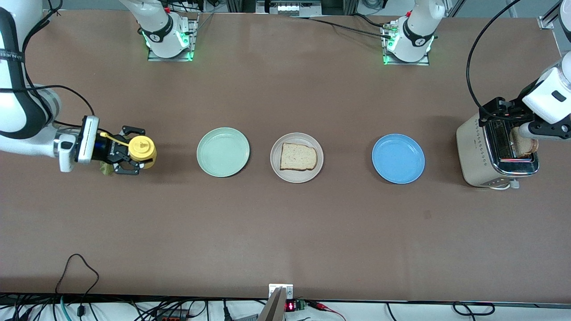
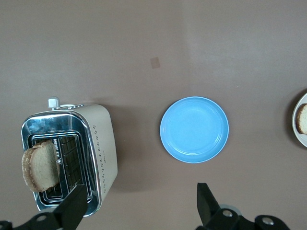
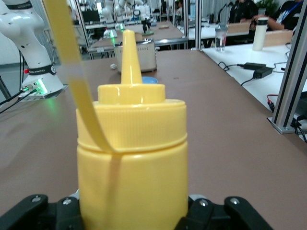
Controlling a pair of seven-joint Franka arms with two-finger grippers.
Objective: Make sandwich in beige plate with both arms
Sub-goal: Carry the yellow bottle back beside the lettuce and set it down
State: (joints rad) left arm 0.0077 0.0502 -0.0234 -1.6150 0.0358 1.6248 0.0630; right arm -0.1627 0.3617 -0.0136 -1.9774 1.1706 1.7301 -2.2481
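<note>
The beige plate sits mid-tabletop with one bread slice lying flat on it, its rounded crust edge toward the left arm's end. Beside the beige plate toward the right arm's end is the mint green plate; toward the left arm's end is the blue plate, then the toaster. A second bread slice stands on edge in the toaster's slot, upright. The left gripper hovers above the toaster, well apart from the beige plate, jaws wide open and holding nothing. The right gripper, out past the mint green plate, has its jaws clamped on an upright yellow squeeze bottle
</note>
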